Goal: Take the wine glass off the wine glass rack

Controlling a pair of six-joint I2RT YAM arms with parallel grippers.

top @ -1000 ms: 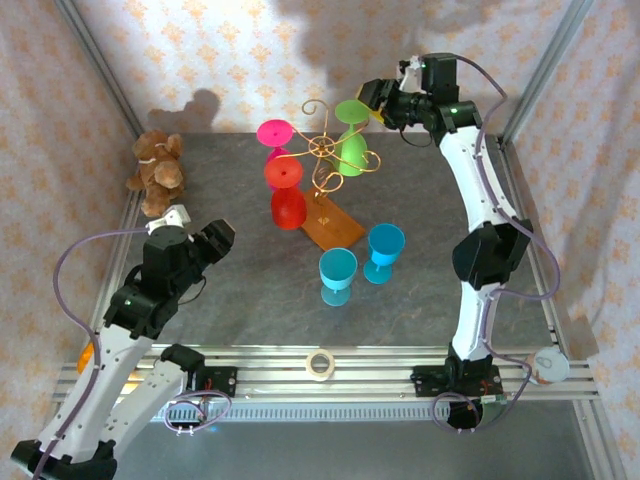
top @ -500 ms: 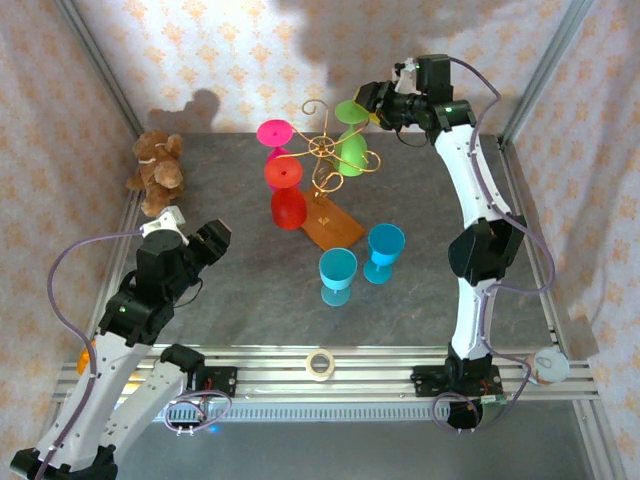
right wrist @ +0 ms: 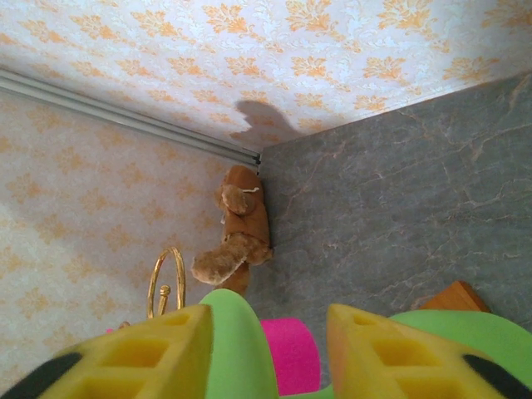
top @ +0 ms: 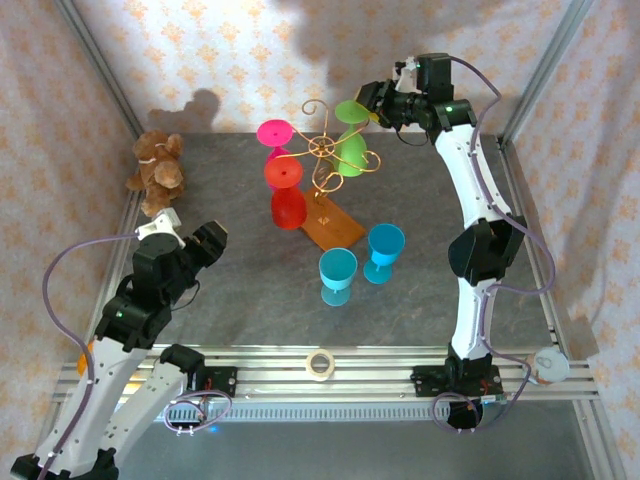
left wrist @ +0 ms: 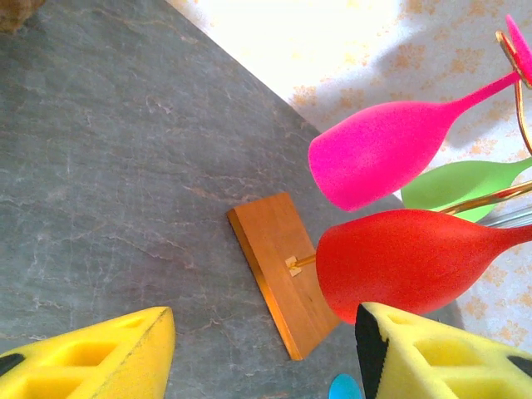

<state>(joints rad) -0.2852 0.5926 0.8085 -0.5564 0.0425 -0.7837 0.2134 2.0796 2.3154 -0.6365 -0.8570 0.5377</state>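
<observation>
Two white and black arms with yellow fingers

The left arm and the right arm have smooth white links, joined by rounded black joints, and each stands on a black base. A thin lilac cable runs in loops along each arm. A small green light shines on the right arm. The left fingers and the right fingers are yellow blocks with rectangular hollow cells and black marks.

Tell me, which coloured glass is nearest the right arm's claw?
The green wine glass: its foot sits between the fingers of the right gripper. The pink glass, red glass and blue glasses are all farther off.
</observation>
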